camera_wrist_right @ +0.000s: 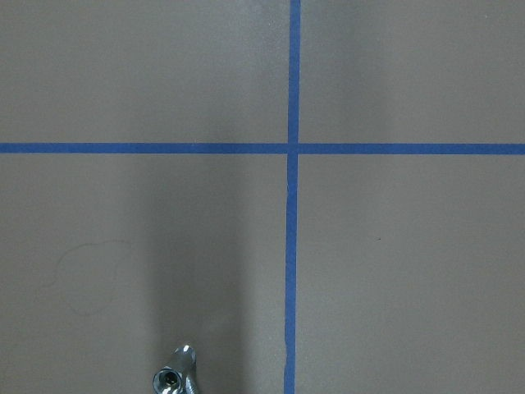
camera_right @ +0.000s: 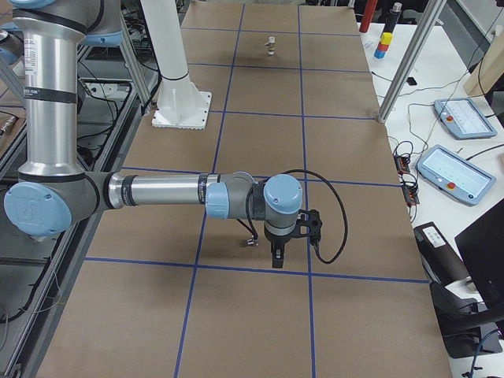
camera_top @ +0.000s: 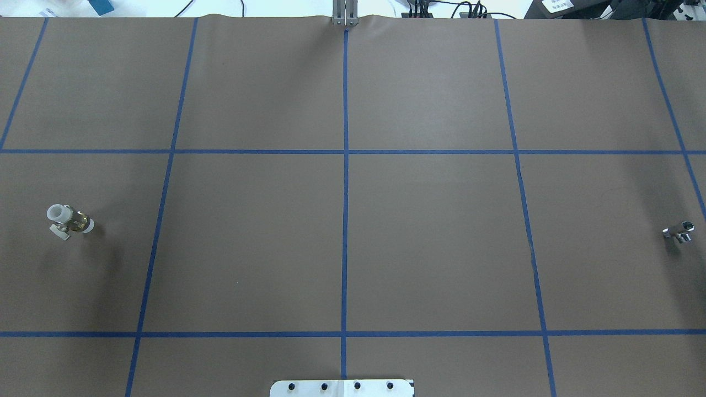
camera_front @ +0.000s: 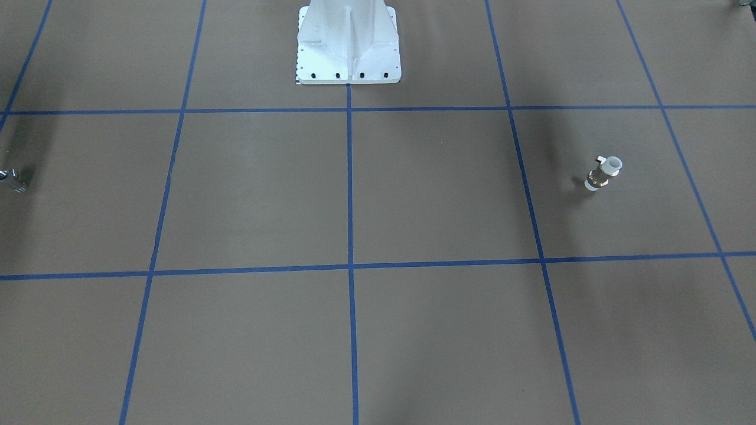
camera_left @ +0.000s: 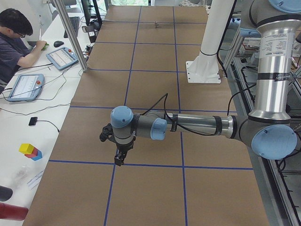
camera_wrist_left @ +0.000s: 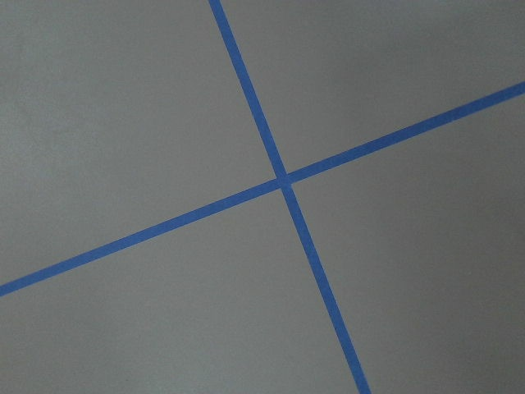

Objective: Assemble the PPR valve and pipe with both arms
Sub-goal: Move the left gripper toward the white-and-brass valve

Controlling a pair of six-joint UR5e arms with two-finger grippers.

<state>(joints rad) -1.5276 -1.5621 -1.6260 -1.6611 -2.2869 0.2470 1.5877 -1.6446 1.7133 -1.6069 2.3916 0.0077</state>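
The PPR valve [camera_top: 69,220], with white ends, a brass band and a grey lever, lies on the brown table at the robot's far left; it also shows in the front view [camera_front: 602,173] and far off in the right side view [camera_right: 271,45]. The silvery pipe [camera_top: 679,232] lies at the far right, at the front view's left edge [camera_front: 13,180] and at the bottom of the right wrist view [camera_wrist_right: 176,379]. The right gripper [camera_right: 276,258] hangs point-down high over the table, short of the pipe [camera_right: 250,239]. The left gripper [camera_left: 118,160] hangs high over the table; the valve is not in its wrist view. I cannot tell if either gripper is open or shut.
The white bolted pedestal [camera_front: 348,59] stands at the robot's side of the table. Blue tape lines [camera_wrist_left: 283,180] grid the brown cover. An operator [camera_left: 19,42] sits at a side bench with tablets [camera_left: 26,85]. An aluminium post [camera_right: 409,55] stands at the table's far edge.
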